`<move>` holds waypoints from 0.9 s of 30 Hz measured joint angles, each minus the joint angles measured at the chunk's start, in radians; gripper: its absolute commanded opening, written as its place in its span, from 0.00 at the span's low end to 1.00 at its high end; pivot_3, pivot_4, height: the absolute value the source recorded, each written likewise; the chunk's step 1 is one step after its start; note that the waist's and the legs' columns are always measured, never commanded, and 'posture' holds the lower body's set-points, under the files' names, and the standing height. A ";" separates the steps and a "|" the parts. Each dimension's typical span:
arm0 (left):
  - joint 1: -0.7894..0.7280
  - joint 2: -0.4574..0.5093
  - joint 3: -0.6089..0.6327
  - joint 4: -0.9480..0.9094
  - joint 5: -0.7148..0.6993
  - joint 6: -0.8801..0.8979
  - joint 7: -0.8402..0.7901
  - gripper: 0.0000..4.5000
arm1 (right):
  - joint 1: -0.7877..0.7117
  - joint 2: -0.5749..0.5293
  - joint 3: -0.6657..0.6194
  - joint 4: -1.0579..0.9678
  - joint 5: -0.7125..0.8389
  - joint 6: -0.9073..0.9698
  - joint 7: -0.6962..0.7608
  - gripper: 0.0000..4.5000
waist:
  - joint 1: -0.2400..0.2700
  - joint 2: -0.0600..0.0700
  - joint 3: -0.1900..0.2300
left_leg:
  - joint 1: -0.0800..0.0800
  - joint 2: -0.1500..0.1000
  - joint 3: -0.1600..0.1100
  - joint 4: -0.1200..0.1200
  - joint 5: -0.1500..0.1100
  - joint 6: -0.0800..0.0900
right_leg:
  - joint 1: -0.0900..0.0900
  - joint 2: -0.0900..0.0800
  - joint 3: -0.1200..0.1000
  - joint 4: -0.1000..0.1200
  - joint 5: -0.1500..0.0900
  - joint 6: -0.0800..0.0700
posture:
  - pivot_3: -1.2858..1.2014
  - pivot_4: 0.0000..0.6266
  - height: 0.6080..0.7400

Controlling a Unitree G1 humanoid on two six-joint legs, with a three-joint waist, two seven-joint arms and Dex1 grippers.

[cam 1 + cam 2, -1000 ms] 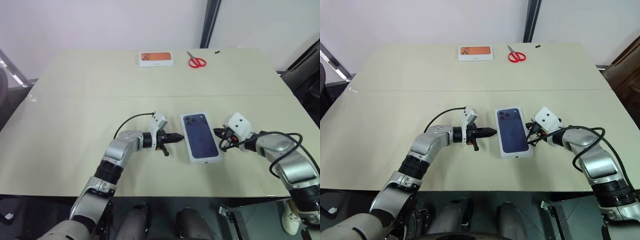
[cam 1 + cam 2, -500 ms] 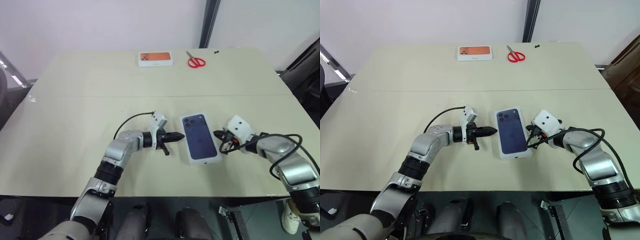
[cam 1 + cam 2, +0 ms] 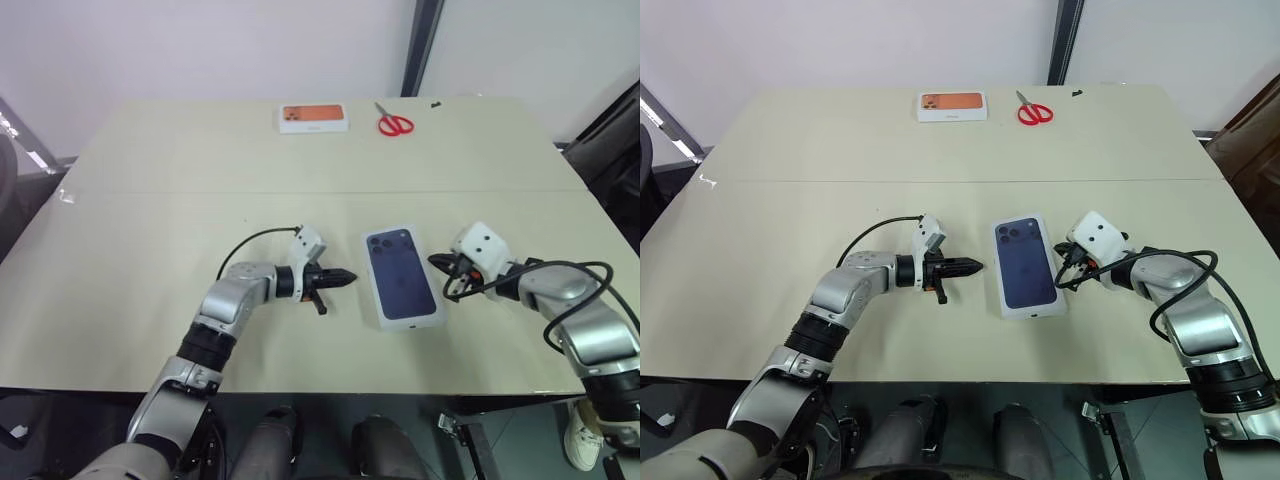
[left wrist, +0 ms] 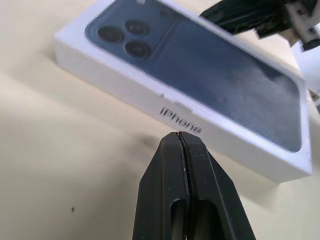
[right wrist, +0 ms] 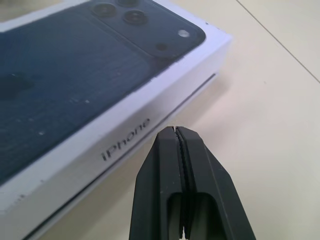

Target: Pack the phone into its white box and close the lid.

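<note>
White cardboard with a dark blue phone printed on top: I see the lid (image 3: 402, 275) seated on the white box (image 5: 75, 170), closed, lying flat on the beige table (image 3: 150, 220) between my two grippers. My left gripper (image 3: 345, 277) has its fingers pressed together on nothing, tip aimed at the box's long side from just beside it. My right gripper (image 3: 437, 263) is likewise pinched closed and empty, close to the opposite long side. Far back on the table sit an orange-pictured box (image 3: 313, 117) and red scissors (image 3: 393, 122).
</note>
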 measured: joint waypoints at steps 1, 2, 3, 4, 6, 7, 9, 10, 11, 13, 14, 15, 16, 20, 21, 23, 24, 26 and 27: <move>0.000 -0.008 0.000 0.012 0.003 -0.007 0.000 0.00 | 0.000 0.000 0.000 -0.004 0.001 0.002 0.005 0.01 | 0.000 0.000 0.000 | 0.000 0.000 0.000 0.000 0.000 0.000 | 0.000 0.000 0.000 0.000 0.000 0.000 | 0.52 0.24 0.95; -0.001 -0.020 -0.001 0.021 0.006 -0.011 0.001 0.00 | 0.000 0.000 0.000 -0.007 0.003 0.005 0.008 0.01 | 0.000 0.000 0.000 | 0.000 0.000 0.000 0.000 0.000 0.000 | 0.000 0.000 0.000 0.000 0.000 0.000 | 0.52 0.24 0.95; -0.003 -0.032 -0.002 0.036 0.010 -0.016 0.001 0.00 | 0.000 0.000 0.000 -0.008 0.003 0.007 0.011 0.01 | 0.001 0.000 0.000 | 0.000 0.000 0.000 0.000 0.000 0.000 | 0.000 0.000 0.000 0.000 0.000 0.000 | 0.52 0.24 0.95; -0.007 -0.042 -0.003 0.050 0.013 -0.026 0.001 0.00 | 0.000 0.000 -0.001 -0.008 0.005 0.012 0.015 0.01 | 0.001 0.000 0.000 | 0.000 0.000 0.000 0.000 0.000 0.000 | 0.000 0.000 0.000 0.000 0.000 0.000 | 0.52 0.24 0.95; -0.026 -0.061 -0.011 0.082 0.026 -0.049 0.000 0.00 | 0.002 0.000 -0.003 -0.010 0.006 0.018 0.023 0.01 | 0.001 0.000 0.000 | 0.000 0.000 0.000 0.000 0.000 0.000 | 0.000 0.000 0.000 0.000 0.000 0.000 | 0.52 0.24 0.95; -0.034 -0.066 -0.013 0.098 0.031 -0.060 -0.001 0.00 | 0.008 -0.001 -0.003 -0.016 0.006 0.019 0.024 0.01 | 0.001 0.000 0.000 | 0.000 0.000 0.000 0.000 0.000 0.000 | 0.000 0.000 0.000 0.000 0.000 0.000 | 0.52 0.24 0.95; -0.051 -0.073 -0.019 0.125 0.046 -0.081 -0.010 0.00 | 0.014 0.006 -0.004 -0.030 0.007 0.034 0.025 0.01 | 0.000 0.000 0.000 | 0.000 0.000 0.000 0.000 0.000 0.000 | 0.000 0.000 0.000 0.000 0.000 0.000 | 0.52 0.24 0.95; -0.055 -0.075 -0.019 0.131 0.046 -0.083 -0.014 0.00 | 0.014 0.008 -0.004 -0.033 0.008 0.038 0.025 0.01 | 0.000 0.000 0.000 | 0.000 0.000 0.000 0.000 0.000 0.000 | 0.000 0.000 0.000 0.000 0.000 0.000 | 0.52 0.24 0.95; -0.058 -0.075 -0.019 0.138 0.047 -0.086 -0.016 0.00 | 0.014 0.010 -0.005 -0.036 0.009 0.042 0.025 0.01 | -0.001 0.000 0.000 | 0.000 0.000 0.000 0.000 0.000 0.000 | 0.000 0.000 0.000 0.000 0.000 0.000 | 0.52 0.24 0.95; -0.060 -0.080 -0.019 0.144 0.052 -0.097 -0.018 0.00 | 0.014 0.011 -0.011 -0.036 0.014 0.052 0.025 0.01 | 0.000 0.000 0.000 | 0.000 0.000 0.000 0.000 0.000 0.000 | 0.000 0.000 0.000 0.000 0.000 0.000 | 0.52 0.24 0.95; -0.062 -0.084 -0.018 0.148 0.053 -0.099 -0.018 0.00 | 0.014 0.011 -0.014 -0.037 0.014 0.055 0.024 0.01 | 0.000 0.000 0.000 | 0.000 0.000 0.000 0.000 0.000 0.000 | 0.000 0.000 0.000 0.000 0.000 0.000 | 0.52 0.24 0.95; -0.065 -0.087 -0.018 0.152 0.055 -0.099 -0.018 0.00 | 0.014 0.011 -0.016 -0.037 0.014 0.056 0.022 0.01 | 0.001 0.000 0.000 | 0.000 0.000 0.000 0.000 0.000 0.000 | 0.001 0.000 0.000 0.000 0.000 0.000 | 0.52 0.24 0.95; -0.068 -0.090 -0.018 0.155 0.056 -0.099 -0.017 0.00 | 0.014 0.012 -0.019 -0.039 0.014 0.056 0.020 0.01 | 0.002 0.000 0.000 | 0.000 0.000 0.000 0.000 0.000 0.000 | 0.001 0.000 0.000 0.000 0.000 0.000 | 0.52 0.24 0.95; -0.076 -0.100 -0.016 0.155 0.058 -0.082 -0.010 0.00 | 0.025 0.019 -0.040 -0.055 0.014 0.059 0.012 0.01 | 0.001 0.000 0.000 | 0.000 0.000 0.000 0.000 0.000 0.000 | 0.001 0.000 0.000 0.000 0.000 0.000 | 0.52 0.24 0.95; -0.078 -0.102 -0.016 0.155 0.057 -0.075 -0.009 0.00 | 0.030 0.019 -0.042 -0.059 0.014 0.059 0.010 0.01 | 0.001 0.000 0.000 | 0.000 0.000 0.000 0.000 0.000 0.000 | 0.000 0.000 0.000 0.000 0.000 0.000 | 0.52 0.24 0.95; -0.078 -0.102 -0.014 0.151 0.057 -0.069 -0.008 0.00 | 0.036 0.019 -0.043 -0.066 0.013 0.059 0.008 0.01 | 0.000 0.000 0.000 | 0.000 0.000 0.000 0.000 0.000 0.000 | 0.000 0.000 0.000 0.000 0.000 0.000 | 0.52 0.24 0.95; -0.078 -0.102 -0.014 0.149 0.057 -0.068 -0.009 0.00 | 0.039 0.019 -0.044 -0.066 0.012 0.059 0.007 0.01 | 0.000 0.000 0.000 | 0.000 0.000 0.000 0.000 0.000 0.000 | 0.000 0.000 0.000 0.000 0.000 0.000 | 0.52 0.24 0.95; -0.078 -0.103 -0.013 0.144 0.057 -0.067 -0.010 0.00 | 0.046 0.019 -0.044 -0.066 0.007 0.059 0.006 0.01 | 0.000 0.000 0.000 | 0.000 0.000 0.000 0.000 0.000 0.000 | 0.000 0.000 0.000 0.000 0.000 0.000 | 0.52 0.24 0.95; -0.078 -0.103 -0.012 0.142 0.057 -0.066 -0.010 0.00 | 0.047 0.018 -0.044 -0.066 0.005 0.058 0.006 0.01 | 0.000 0.000 0.000 | 0.000 0.000 0.000 0.000 0.000 0.000 | 0.000 0.000 0.000 0.000 0.000 0.000 | 0.52 0.24 0.95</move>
